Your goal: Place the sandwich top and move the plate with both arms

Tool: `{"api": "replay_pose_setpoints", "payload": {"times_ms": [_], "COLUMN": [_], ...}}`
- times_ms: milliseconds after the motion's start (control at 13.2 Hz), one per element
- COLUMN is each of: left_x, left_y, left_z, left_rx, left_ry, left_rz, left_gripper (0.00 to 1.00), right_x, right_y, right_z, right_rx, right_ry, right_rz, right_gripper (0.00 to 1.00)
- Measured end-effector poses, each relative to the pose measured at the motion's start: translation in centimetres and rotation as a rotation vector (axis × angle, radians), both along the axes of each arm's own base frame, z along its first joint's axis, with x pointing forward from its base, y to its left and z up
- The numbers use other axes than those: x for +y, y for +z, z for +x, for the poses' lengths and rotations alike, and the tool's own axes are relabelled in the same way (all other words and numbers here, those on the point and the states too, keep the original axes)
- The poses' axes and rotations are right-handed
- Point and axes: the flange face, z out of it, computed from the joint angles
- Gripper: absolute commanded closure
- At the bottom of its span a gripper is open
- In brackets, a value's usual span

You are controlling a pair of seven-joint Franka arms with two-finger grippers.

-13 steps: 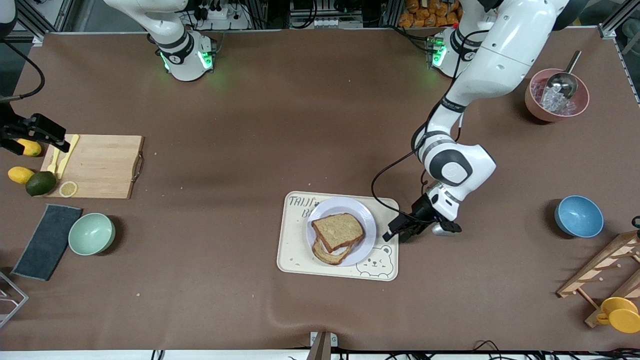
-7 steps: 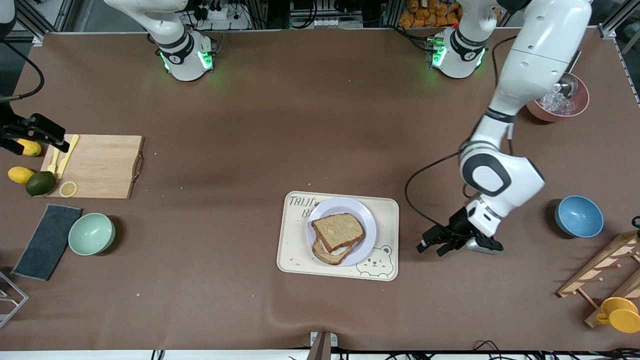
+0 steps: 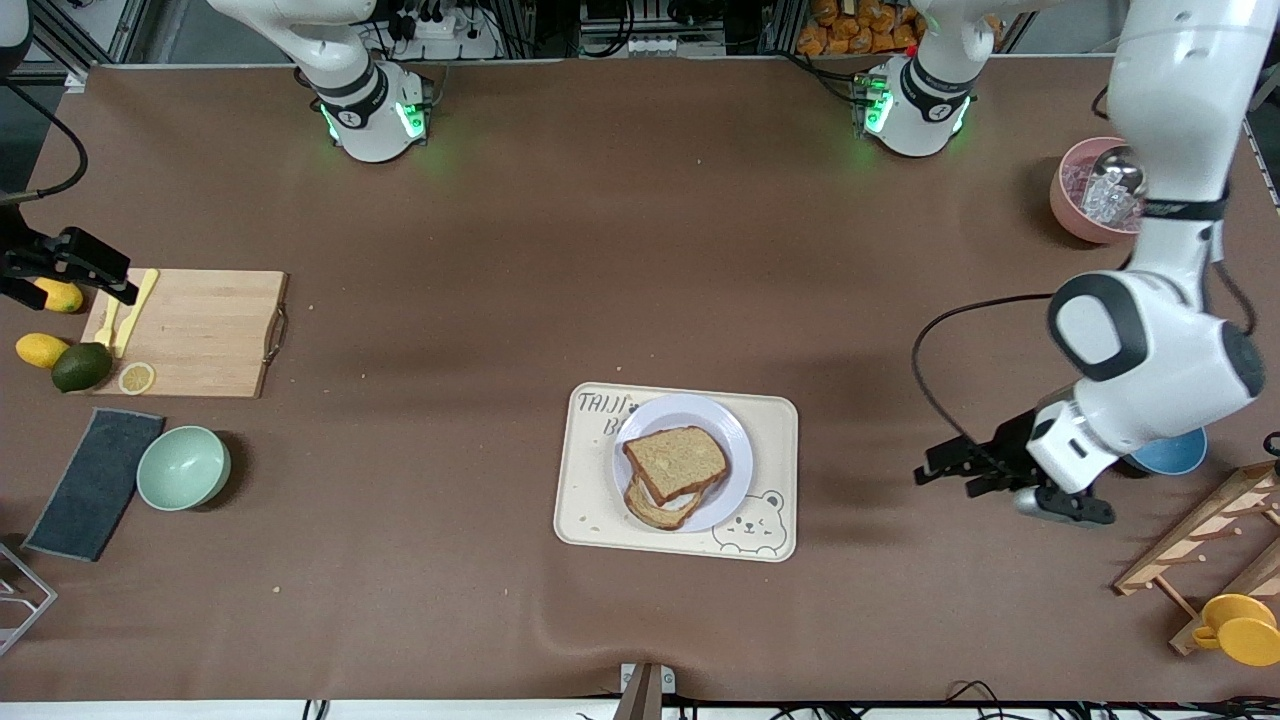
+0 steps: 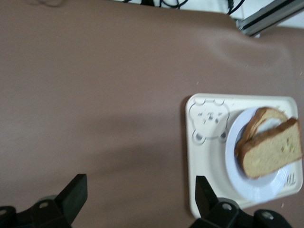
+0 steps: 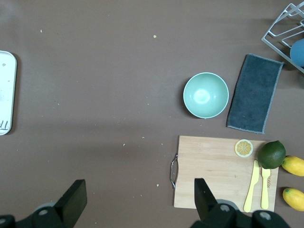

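Note:
The plain brown sandwich top [image 3: 676,463] lies on a second slice on the round pale plate [image 3: 728,440], skewed so the lower slice sticks out. The plate sits on the cream bear-printed tray [image 3: 585,500]. My left gripper [image 3: 945,476] is open and empty over bare table between the tray and the blue bowl [image 3: 1170,455]. Its wrist view shows the sandwich top [image 4: 273,154], plate [image 4: 249,185] and tray [image 4: 209,156] beside its open gripper [image 4: 141,199]. My right gripper [image 3: 105,278] waits open over the cutting board's end; it also shows in the right wrist view [image 5: 140,197].
A cutting board [image 3: 200,330] with yellow cutlery, a lemon slice, a lime [image 3: 82,366] and lemons lies at the right arm's end, with a green bowl [image 3: 183,467] and dark cloth [image 3: 95,483]. A pink ice bowl [image 3: 1085,200], wooden rack [image 3: 1200,540] and yellow cup [image 3: 1238,628] are at the left arm's end.
My left arm has swung away from the tray's edge toward the blue bowl, gripper open and empty. The sandwich, plate and right arm have not moved.

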Motion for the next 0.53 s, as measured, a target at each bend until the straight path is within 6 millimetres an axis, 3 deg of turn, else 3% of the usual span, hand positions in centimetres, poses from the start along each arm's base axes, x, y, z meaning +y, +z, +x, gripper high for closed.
{"api": "replay_pose_setpoints", "payload": {"times_ms": [228,532], "left_x": [1.5,-0.6], "left_y": [7.6,15.2], "left_z": [-2.6,-7.7], "left_rx": [0.049,0.144], "left_ry": [0.01,-0.015], "left_rz": [0.15,0.276], "left_gripper": [0.0,0.0], "right_x": [0.0,0.0], "right_y": [0.0,0.0], "right_z": [0.0,0.0], "right_rx": [0.0,0.0], "right_ry": [0.0,0.0], "right_rz": [0.0,0.0], "right_gripper": [0.0,0.0]}}
